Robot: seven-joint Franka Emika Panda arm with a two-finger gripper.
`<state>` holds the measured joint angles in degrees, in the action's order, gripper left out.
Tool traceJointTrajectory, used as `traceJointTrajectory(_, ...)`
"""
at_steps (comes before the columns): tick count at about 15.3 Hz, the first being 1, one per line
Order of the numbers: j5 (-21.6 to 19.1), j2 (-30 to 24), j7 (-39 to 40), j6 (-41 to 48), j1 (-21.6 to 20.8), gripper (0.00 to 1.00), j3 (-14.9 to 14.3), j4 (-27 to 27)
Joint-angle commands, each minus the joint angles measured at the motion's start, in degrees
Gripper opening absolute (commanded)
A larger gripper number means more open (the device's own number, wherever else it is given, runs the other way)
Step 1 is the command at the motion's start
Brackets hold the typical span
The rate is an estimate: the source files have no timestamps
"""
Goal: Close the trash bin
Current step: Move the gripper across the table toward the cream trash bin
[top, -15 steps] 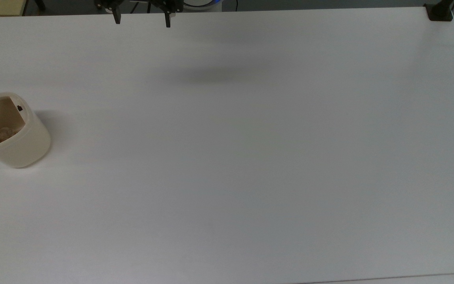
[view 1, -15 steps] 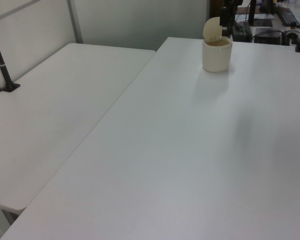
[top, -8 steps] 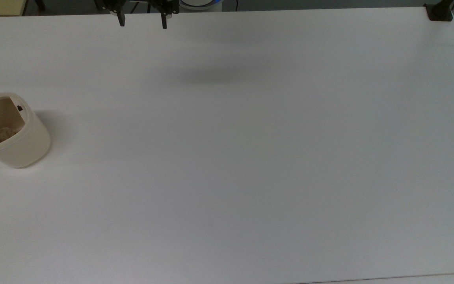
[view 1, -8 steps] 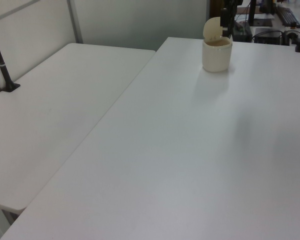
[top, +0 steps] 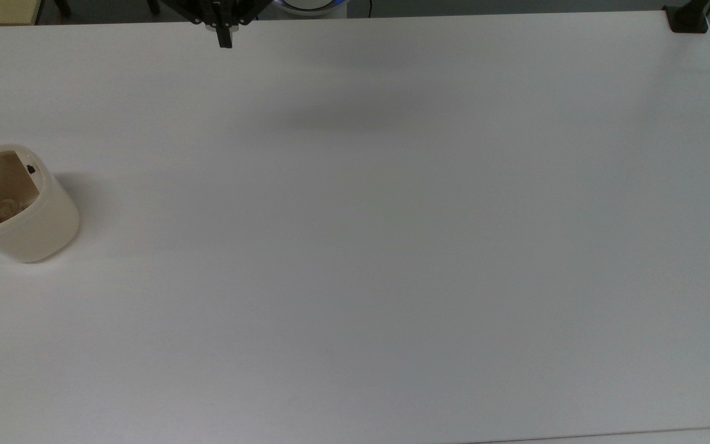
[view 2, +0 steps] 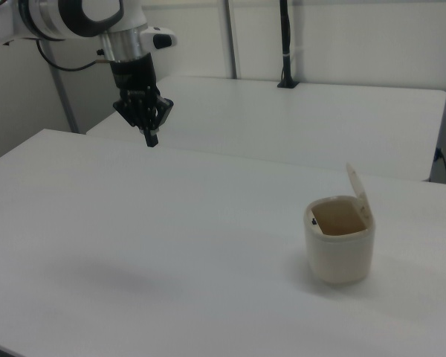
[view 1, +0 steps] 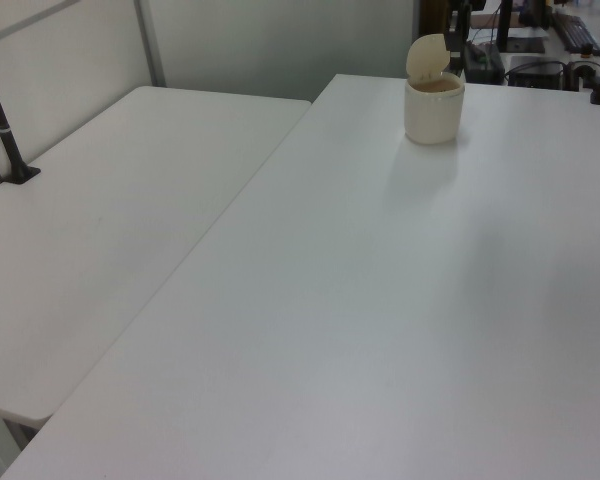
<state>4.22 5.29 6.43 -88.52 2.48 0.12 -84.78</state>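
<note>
Crumpled pale scraps lie at the bottom of the small cream plastic trash bin (top: pixel 19 206), a rounded-square tub standing open near the top view's left edge of the wide white desk (top: pixel 392 246), its flat cream hinged lid (view 2: pixel 359 191) tipped upright behind the mouth and a small black tab (top: pixel 30 168) showing on the inner rim. What the scraps are is too faint to tell, and in the top view the bin's far left side is cut off. The black two-finger tool (view 2: pixel 151 138) hangs clenched on nothing above the desk, well apart from the bin.
</note>
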Motion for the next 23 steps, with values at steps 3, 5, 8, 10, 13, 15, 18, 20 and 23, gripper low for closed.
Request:
traceJointTrajectory(3, 0.3, -0.7, 0.4, -2.2, 0.0, 0.00, -0.3, -0.9)
traceJointTrajectory(5, 0.4, -0.5, 0.4, -2.6, 0.2, 0.00, -0.4, -0.9)
traceJointTrajectory(8, 0.3, 0.0, 0.8, -5.7, 1.7, 0.00, -0.5, -0.7)
traceJointTrajectory(10, 0.2, 0.5, 0.4, -9.7, 3.0, 0.00, -0.5, -0.6)
traceJointTrajectory(13, 0.1, 0.5, 0.3, -13.2, 5.3, 0.00, -0.6, -0.5)
traceJointTrajectory(15, 0.1, 0.9, -0.3, -16.1, 7.2, 0.00, -0.6, 0.6)
traceJointTrajectory(18, 0.1, 1.4, -2.0, -23.0, 10.7, 0.00, -0.6, 0.7)
traceJointTrajectory(20, -0.3, 1.5, -3.5, -26.9, 13.5, 0.00, -0.6, 0.7)
traceJointTrajectory(23, -3.2, 2.4, -4.7, -33.5, 16.5, 0.00, -0.7, 0.7)
